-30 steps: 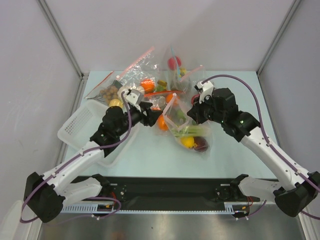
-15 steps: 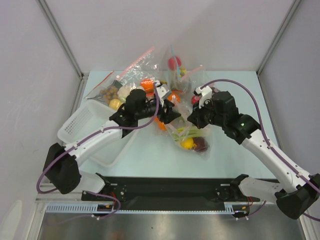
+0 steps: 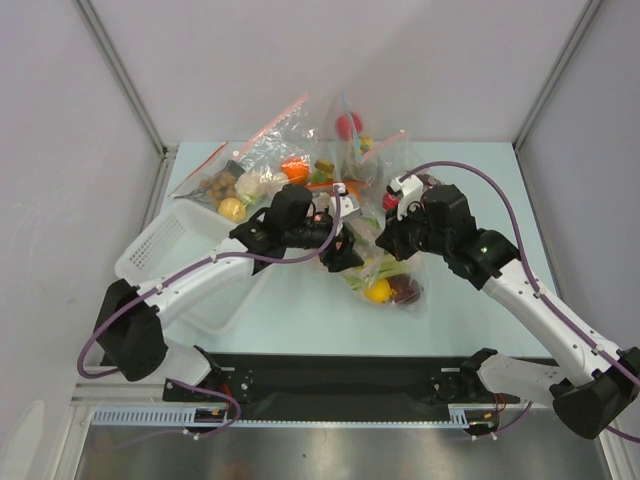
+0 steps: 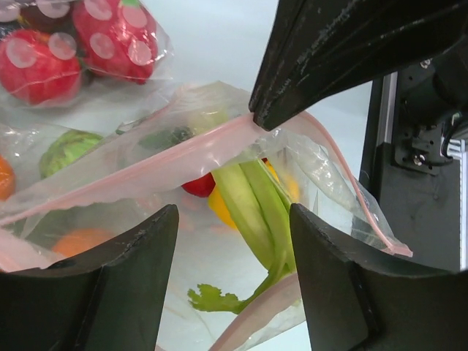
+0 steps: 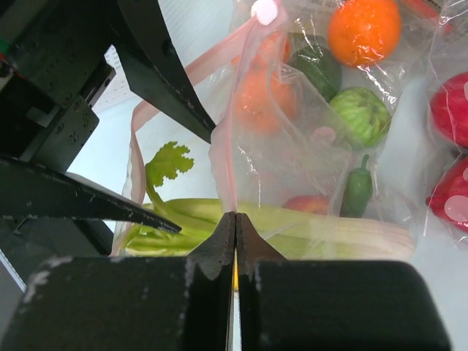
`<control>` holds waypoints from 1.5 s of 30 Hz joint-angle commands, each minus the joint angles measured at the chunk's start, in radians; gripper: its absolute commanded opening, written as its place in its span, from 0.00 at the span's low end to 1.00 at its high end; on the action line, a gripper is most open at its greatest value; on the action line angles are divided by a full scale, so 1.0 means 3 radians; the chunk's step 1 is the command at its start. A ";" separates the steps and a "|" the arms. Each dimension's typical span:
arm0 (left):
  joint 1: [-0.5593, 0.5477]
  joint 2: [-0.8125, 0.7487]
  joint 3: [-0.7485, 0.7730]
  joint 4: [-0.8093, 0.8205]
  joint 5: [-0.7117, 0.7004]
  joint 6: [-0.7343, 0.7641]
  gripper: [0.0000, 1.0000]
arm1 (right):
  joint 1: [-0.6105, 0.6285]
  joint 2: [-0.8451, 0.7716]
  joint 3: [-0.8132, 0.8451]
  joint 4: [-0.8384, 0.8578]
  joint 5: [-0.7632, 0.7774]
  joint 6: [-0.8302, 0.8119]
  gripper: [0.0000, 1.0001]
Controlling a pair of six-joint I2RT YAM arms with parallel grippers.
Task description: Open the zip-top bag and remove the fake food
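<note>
Zip-top bag [image 3: 372, 268], clear with pale pink strip, lying mid-table [image 3: 300, 310] between 2 grippers, just in front of other filled bags; mouth gaping, green leafy stalk [image 5: 307, 234], lemon [image 3: 377, 290] and dark red apple [image 3: 402, 291] inside. Right gripper [image 5: 235, 219] clamped flat on 1 lip of the pink strip, holding it raised. Left gripper [image 4: 232, 212] spread wide at the bag's mouth, grasping nothing.

The light was bright and even, with only soft shadows on the table [image 3: 480, 175]. Little white shiny spots sat on the bag [image 5: 311, 164]. In both wrist views, the dark fingers [image 4: 110, 292] up close looked a bit blurry.
</note>
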 commanded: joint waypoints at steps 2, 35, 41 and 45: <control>-0.0095 0.0077 0.0238 -0.0373 0.0146 0.0238 0.69 | 0.0020 -0.0013 0.0047 0.0028 0.0013 -0.0068 0.00; -0.0423 0.0506 0.0111 -0.0210 0.0934 -0.0380 0.69 | 0.0209 -0.0044 -0.0178 0.0018 0.0253 -0.0150 0.00; -0.0515 0.0598 0.0152 -0.0072 0.0939 -0.0539 0.68 | 0.0245 -0.0049 -0.0208 0.0007 0.0325 -0.0129 0.00; -0.0561 0.0639 0.0177 0.0065 0.0908 -0.0677 0.61 | 0.0260 -0.0059 -0.0213 0.0002 0.0376 -0.0119 0.00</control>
